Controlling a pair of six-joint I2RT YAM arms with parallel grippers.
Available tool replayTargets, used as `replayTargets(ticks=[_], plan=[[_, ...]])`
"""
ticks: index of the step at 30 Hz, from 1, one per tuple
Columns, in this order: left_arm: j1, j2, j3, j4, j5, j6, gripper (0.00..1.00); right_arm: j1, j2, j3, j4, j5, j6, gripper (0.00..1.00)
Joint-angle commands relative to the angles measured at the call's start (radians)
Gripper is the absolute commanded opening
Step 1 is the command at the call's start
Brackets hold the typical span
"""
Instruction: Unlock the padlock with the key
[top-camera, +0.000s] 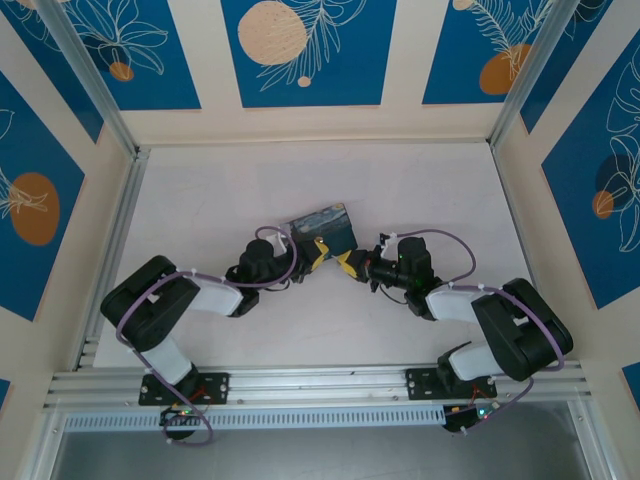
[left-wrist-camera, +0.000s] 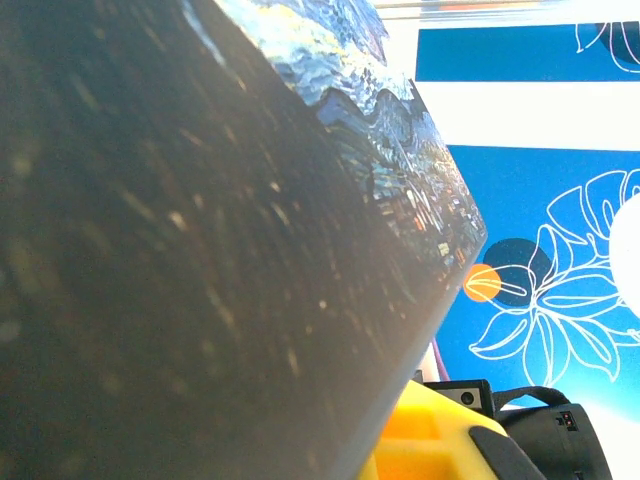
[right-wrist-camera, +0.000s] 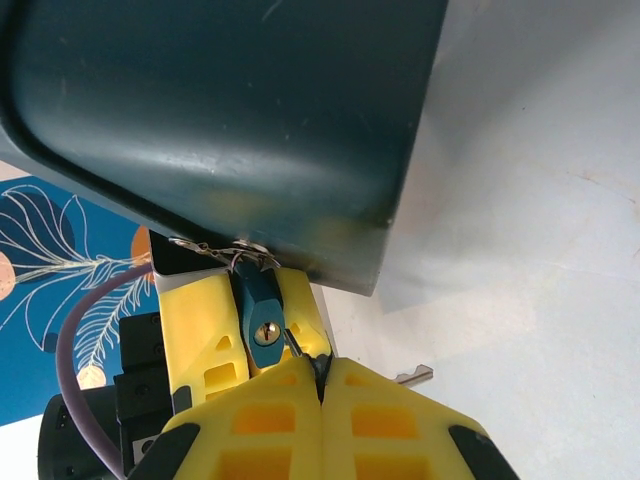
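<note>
The small blue-teal padlock (right-wrist-camera: 262, 305) hangs by its thin shackle from the clasp of the painted tin (top-camera: 322, 226). Its brass keyhole faces the right wrist camera. My left gripper (top-camera: 319, 253) is shut on the padlock, with a yellow finger (right-wrist-camera: 198, 322) on each side of the body. My right gripper (right-wrist-camera: 322, 366) is shut on the key (right-wrist-camera: 295, 345). The thin blade pokes out from between the fingertips. Its tip sits just right of the keyhole, beside it rather than inside. In the top view my right gripper (top-camera: 347, 264) meets the left one below the tin.
The tin's dark side stands beside both grippers and looms close in the left wrist view. A small silver end of the key sticks out to the right of my right fingers. Frame walls enclose the table.
</note>
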Motion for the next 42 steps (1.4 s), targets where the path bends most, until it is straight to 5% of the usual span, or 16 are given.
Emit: replayTargets(ticks=[1, 42], plan=[[0.011, 0.006, -0.003, 0.090, -0.009, -0.014, 0.00, 0.000, 0.015, 0.018, 0.027, 0.013, 0.007, 0.00], [0.007, 0.023, -0.013, 0.092, -0.019, -0.015, 0.00, 0.022, 0.019, 0.044, 0.005, 0.030, 0.015, 0.00]])
